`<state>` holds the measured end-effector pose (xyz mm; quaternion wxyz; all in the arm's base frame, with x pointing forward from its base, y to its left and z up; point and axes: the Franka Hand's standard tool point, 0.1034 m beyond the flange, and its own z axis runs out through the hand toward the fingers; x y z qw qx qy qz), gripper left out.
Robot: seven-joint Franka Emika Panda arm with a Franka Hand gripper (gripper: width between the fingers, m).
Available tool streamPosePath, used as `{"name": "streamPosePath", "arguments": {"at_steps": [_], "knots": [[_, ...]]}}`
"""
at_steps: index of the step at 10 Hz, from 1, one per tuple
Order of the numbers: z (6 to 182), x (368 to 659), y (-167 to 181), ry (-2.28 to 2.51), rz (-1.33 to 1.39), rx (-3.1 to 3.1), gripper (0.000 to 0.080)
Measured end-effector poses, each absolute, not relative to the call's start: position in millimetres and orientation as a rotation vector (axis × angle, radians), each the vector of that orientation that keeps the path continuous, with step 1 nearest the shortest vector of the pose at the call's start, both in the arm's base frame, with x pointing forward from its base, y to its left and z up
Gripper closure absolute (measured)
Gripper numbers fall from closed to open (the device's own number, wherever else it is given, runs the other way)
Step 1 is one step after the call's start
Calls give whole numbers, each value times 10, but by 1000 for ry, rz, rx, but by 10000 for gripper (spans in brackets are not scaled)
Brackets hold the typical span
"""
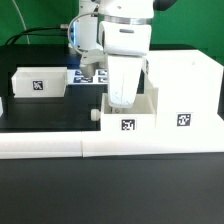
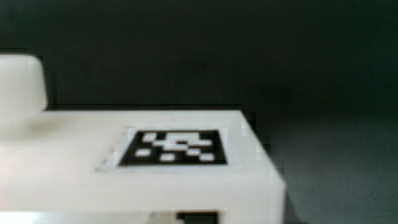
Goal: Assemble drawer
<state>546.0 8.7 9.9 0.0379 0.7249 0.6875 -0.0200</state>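
One white arm point(image 1: 122, 35) is pointing down, its gripper point(image 1: 122, 100) hanging at one small drawer box point(image 1: 128, 121) mid-table; whether the claw is spread or pinching, I cannot tell. A second box point(image 1: 38, 83) is lying toward the exterior view's left. One taller cabinet shell point(image 1: 185, 88) is standing just beside the drawer box. All three are smooth, white, square-edged plastic, each showing one black-and-white tag point(image 2: 178, 147).

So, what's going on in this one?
The Panda arm's white two-finger gripper is lowered onto a small white box-shaped drawer part with a marker tag, right beside a larger white tagged box on the exterior view's right. Its fingertips are hidden, so whether it is gripping cannot be told. Another white tagged box part lies apart on the exterior view's left.
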Motion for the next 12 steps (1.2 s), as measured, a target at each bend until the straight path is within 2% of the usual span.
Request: {"name": "streamPosePath", "arguments": {"at_steps": [12], "knots": [[103,5456,51,2115,-89,2220,758]]}}
